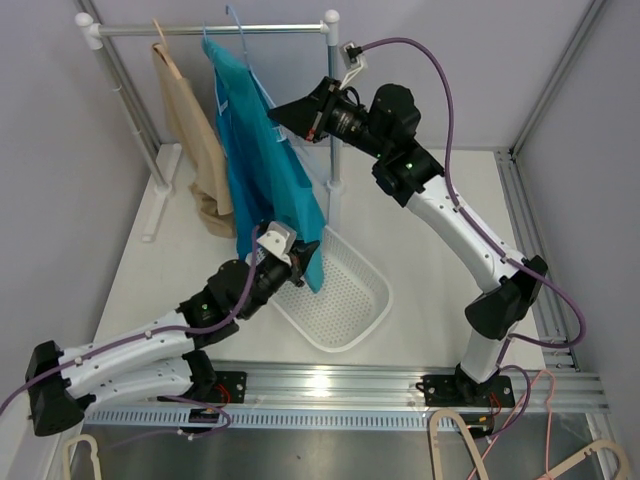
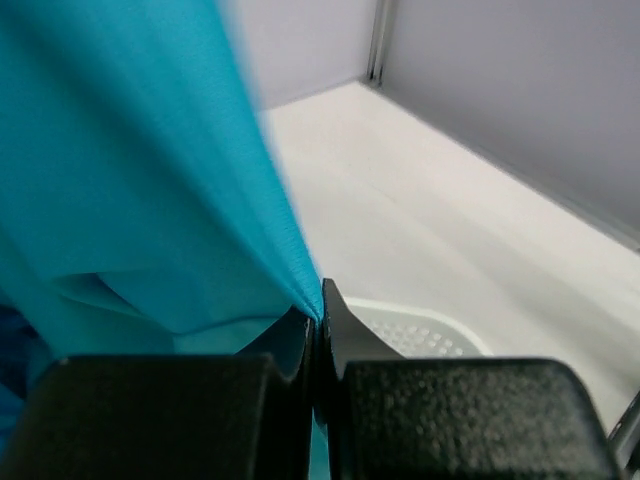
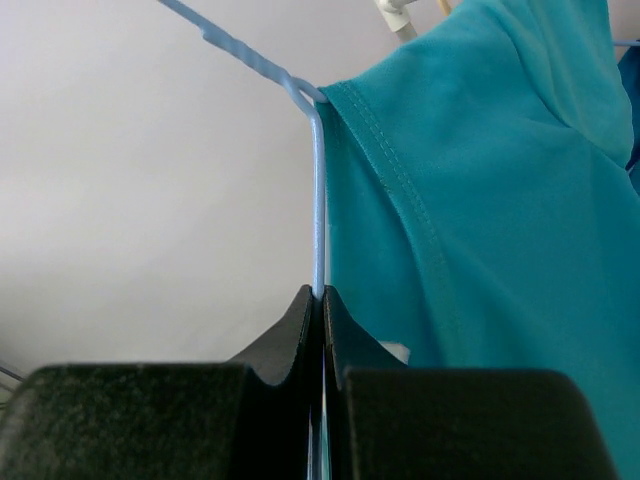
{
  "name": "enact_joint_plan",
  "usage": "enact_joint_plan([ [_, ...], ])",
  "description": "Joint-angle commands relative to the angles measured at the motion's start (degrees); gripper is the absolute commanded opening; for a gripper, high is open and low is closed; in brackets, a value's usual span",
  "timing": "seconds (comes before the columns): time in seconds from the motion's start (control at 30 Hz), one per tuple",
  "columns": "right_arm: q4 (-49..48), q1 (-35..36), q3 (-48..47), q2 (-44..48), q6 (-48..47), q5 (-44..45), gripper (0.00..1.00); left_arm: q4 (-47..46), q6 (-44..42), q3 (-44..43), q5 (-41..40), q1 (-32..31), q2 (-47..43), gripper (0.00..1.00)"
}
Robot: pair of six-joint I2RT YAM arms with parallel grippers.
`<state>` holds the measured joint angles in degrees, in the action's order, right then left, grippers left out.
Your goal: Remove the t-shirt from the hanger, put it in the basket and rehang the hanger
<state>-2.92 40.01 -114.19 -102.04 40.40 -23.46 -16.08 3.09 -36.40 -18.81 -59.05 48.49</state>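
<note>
Hanging near far-left corner of bench (image 1: 430,230): t-shirt (image 1: 262,150) on hanger (image 3: 318,200). Left gripper (image 2: 320,318) pinches hem, right gripper (image 3: 320,298) clamps hanger wire. Risks: tug snags collar, hanger unhooks from rail (image 1: 230,30), thin wire slips from jaws.

A beige garment (image 1: 195,140) is hung on a white rail (image 1: 210,30). A white perforated basket (image 1: 383,292) is set on the worktop (image 1: 430,240), near the rail's foot.
</note>
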Motion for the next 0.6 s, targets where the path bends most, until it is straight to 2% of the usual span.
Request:
enact_joint_plan([
  [0.0, -1.31, -1.51, -6.38, 0.17, 4.07, -1.41, 0.0, -1.24, 3.06, 2.12, -0.52, -0.72, 4.06, 0.01],
  [0.13, 10.61, -1.86, -12.36, 0.09, 3.72, -2.46, 0.0, -3.34, 3.67, 2.83, -4.03, -0.63, 9.77, 0.01],
  [0.27, 18.72, -2.13, -12.2, 2.71, 2.23, -3.61, 0.0, -0.81, 8.32, 0.29, -11.86, 1.82, 12.6, 0.01],
  [0.3, 19.7, -2.04, -10.8, 3.77, 1.7, -3.69, 0.0, -0.36, 9.12, 0.02, -12.47, 2.26, 11.81, 0.01],
  [0.43, 18.84, -2.3, 5.41, 13.59, 1.0, -4.31, 0.0, 5.68, 10.61, -6.21, -16.96, 4.64, 8.82, 0.01],
  [0.47, 18.39, -2.57, 7.99, 15.36, 0.99, -4.48, 0.0, 10.58, 10.97, -12.31, -17.22, 6.56, 8.64, 0.01],
  [0.57, 17.16, -3.27, 15.81, 21.6, 0.64, -4.66, 0.0, 17.71, 11.94, -21.22, -15.74, 10.95, 8.55, 0.01],
])
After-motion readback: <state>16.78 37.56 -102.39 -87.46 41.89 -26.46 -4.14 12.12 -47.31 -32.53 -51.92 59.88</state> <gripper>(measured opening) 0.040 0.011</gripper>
